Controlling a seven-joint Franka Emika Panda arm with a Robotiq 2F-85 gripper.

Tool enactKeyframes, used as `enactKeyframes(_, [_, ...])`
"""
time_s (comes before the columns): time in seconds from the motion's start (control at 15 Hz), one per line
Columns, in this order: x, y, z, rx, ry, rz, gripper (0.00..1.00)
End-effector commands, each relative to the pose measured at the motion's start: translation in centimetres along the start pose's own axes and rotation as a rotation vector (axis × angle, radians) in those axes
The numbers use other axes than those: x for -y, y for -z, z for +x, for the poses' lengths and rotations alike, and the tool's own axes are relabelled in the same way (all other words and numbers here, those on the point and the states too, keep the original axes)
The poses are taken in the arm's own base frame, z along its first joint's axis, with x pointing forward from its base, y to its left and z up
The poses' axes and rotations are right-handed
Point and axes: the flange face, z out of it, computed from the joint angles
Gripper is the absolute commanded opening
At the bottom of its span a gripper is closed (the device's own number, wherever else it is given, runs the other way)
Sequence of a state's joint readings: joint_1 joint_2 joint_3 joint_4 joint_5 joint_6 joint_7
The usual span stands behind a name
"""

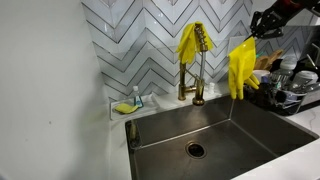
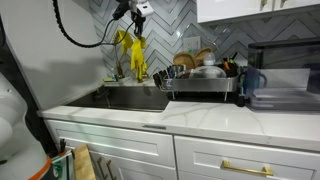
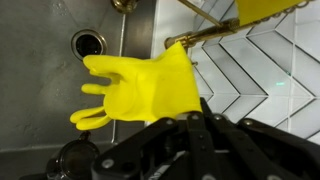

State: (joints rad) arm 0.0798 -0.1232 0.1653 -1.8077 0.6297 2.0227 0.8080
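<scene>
And there it was, the gripper (image 1: 255, 30) up high at the far side of the sink (image 1: 165, 125), clenched tight on the cuff of a yellow glove (image 1: 240, 68). The glove hung straight down from that pinch, fingers pointing at the basin, clear of the steel and touching nothing else. Holding it by the cuff looked sensible: the limp rubber dropped under its own weight and any drips would have fallen into the sink rather than on the table (image 2: 210, 115).

From the wrist view the glove (image 3: 140, 88) spread out flat below the gripper (image 3: 200, 115), all its fingers splayed towards the drain (image 3: 88, 43). The jaws themselves were mostly lost in the dark body of the tool, but the cuff ran right up into them, so the hold looked firm.

Over on the brass faucet (image 1: 197, 75), a second glove (image 1: 190, 42) sat draped across the top of the neck, folded over it like washing on a line, probably parked there to dry. The held glove was well apart from it, nearer the dish rack (image 1: 285, 85), which stood loaded just beside the basin. At the back left corner of the sink, against the tiled wall (image 1: 140, 40), lay what looked like a sponge (image 1: 124, 107), handy for the tap.
</scene>
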Motion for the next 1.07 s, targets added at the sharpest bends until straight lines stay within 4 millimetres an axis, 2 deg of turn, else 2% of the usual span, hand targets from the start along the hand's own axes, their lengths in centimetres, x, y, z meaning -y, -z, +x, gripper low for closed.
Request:
enactKeyframes(0.0, [1.7, 0.5, 0.2, -0.041, -0.185, 0.070, 0.01])
enactKeyframes(0.2, [3.0, 0.8, 0.2, -0.075, -0.333, 0.146, 0.01])
enactKeyframes(0.4, [4.5, 0.1, -0.6, -0.088, -0.472, 0.244, 0.01])
enactKeyframes(0.47, [3.6, 0.8, -0.1, -0.093, -0.394, 0.195, 0.01])
enactKeyframes(0.87, [3.7, 0.7, 0.1, -0.097, -0.402, 0.204, 0.01])
enactKeyframes(1.0, [4.2, 0.4, -0.2, -0.103, -0.480, 0.230, 0.01])
